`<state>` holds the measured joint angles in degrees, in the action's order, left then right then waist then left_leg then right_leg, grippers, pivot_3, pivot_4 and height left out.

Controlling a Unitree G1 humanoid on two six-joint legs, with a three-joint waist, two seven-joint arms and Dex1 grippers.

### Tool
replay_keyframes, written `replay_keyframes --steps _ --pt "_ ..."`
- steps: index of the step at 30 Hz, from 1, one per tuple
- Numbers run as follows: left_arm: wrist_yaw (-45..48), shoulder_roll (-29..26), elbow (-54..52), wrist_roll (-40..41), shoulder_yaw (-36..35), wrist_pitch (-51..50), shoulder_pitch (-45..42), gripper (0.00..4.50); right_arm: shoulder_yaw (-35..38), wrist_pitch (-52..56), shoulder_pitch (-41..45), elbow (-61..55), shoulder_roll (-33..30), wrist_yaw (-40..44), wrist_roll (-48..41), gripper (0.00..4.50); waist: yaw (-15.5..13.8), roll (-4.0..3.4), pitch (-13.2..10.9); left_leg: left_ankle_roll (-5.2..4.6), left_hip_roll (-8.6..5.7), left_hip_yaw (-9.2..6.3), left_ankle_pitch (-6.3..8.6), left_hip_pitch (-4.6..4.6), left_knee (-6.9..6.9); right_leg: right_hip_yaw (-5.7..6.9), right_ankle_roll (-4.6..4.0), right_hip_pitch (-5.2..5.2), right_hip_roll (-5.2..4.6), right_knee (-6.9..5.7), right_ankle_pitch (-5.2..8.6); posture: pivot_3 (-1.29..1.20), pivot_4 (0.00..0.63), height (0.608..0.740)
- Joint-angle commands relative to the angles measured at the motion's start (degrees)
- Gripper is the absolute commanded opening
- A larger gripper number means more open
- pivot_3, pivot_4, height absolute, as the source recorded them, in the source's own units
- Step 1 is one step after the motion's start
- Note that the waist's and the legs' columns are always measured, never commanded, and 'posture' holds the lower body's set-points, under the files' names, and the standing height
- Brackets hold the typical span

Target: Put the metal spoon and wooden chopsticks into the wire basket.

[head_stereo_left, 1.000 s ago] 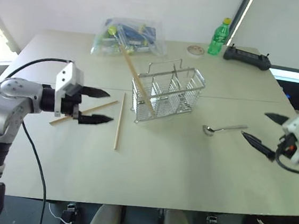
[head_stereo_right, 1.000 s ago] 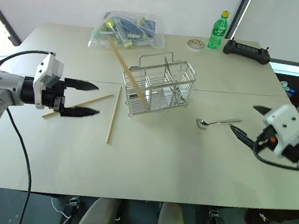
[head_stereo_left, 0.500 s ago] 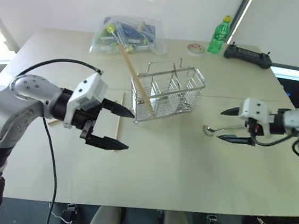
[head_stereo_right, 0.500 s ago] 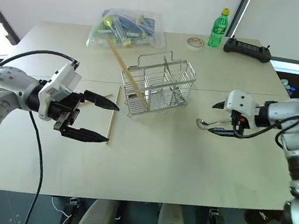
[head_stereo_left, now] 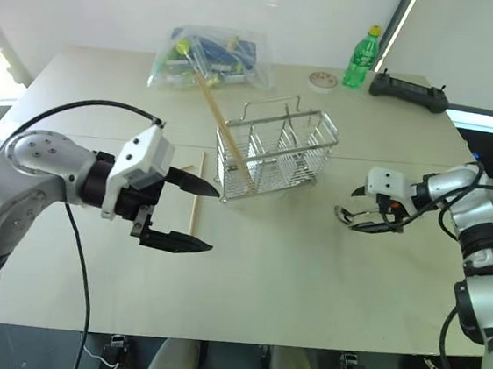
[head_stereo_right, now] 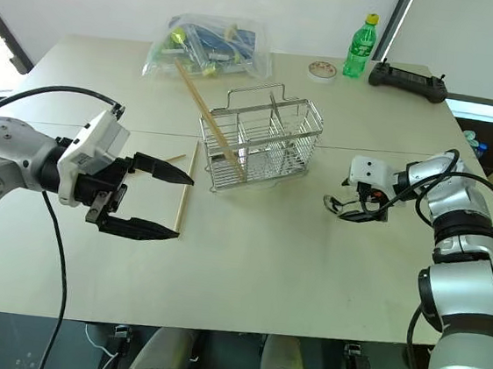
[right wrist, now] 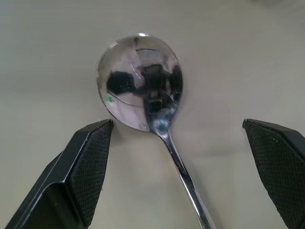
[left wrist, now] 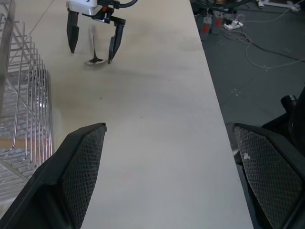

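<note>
Right wrist view: right pincer now lowered from above tabletop, wide apart astride metal spoon bowl, unclamped; grab looks next.

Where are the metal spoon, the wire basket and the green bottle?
metal spoon [right wrist: 139, 81], right wrist view, on its bowl.
wire basket [head_stereo_left: 278, 157], left eye view, on its front wire wall.
green bottle [head_stereo_right: 358, 52], right eye view, on its body.
</note>
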<state>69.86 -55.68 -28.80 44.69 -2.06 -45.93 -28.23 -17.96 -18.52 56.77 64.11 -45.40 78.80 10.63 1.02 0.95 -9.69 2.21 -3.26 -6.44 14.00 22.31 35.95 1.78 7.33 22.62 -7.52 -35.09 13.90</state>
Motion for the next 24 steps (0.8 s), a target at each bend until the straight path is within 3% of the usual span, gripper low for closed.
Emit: replay_keyframes --steps 1,9,13,18,24 --pt "-0.5 -1.4 -2.0 1.7 -3.0 0.0 0.2 4.48 -0.4 -2.3 2.2 2.8 0.0 0.3 2.3 4.5 0.0 0.01 0.0 0.01 0.0 0.01 -0.01 -0.02 0.0 -0.01 0.0 -0.01 0.0 -0.01 0.0 0.0 0.15 0.69" --pt "-2.0 -1.8 -2.0 3.4 -3.1 -0.5 -1.0 4.48 -0.7 -4.8 3.6 5.4 0.8 0.8 5.5 4.5 0.1 0.01 0.0 0.05 0.02 -0.04 -0.03 -0.12 0.01 -0.02 -0.01 -0.1 0.09 -0.05 0.0 0.0 0.15 0.69" --pt "-2.0 -2.0 -2.0 3.4 -3.1 -0.4 -1.0 4.5 -0.4 -5.4 3.3 5.8 1.0 2.8 5.6 3.15 0.2 0.02 0.0 0.06 0.03 -0.04 -0.03 -0.14 0.01 -0.04 -0.01 -0.12 0.11 -0.05 -0.01 0.0 0.15 0.69" --pt "-2.2 -1.9 -1.6 4.0 -3.1 -1.2 -2.7 4.5 -0.3 -5.8 2.6 5.6 0.8 3.0 6.0 0.44 0.1 0.02 0.0 0.11 0.04 -0.03 -0.07 -0.22 0.07 -0.07 -0.07 -0.2 0.15 -0.07 -0.03 0.0 0.15 0.69" --pt "-2.6 -1.7 -0.7 4.1 -2.6 -0.9 -4.6 4.5 0.3 -5.9 2.1 5.2 0.7 3.9 6.1 0.44 0.2 0.04 0.0 0.13 0.08 -0.04 -0.07 -0.31 -0.01 -0.09 -0.06 -0.23 0.21 -0.09 -0.03 0.0 0.15 0.69"
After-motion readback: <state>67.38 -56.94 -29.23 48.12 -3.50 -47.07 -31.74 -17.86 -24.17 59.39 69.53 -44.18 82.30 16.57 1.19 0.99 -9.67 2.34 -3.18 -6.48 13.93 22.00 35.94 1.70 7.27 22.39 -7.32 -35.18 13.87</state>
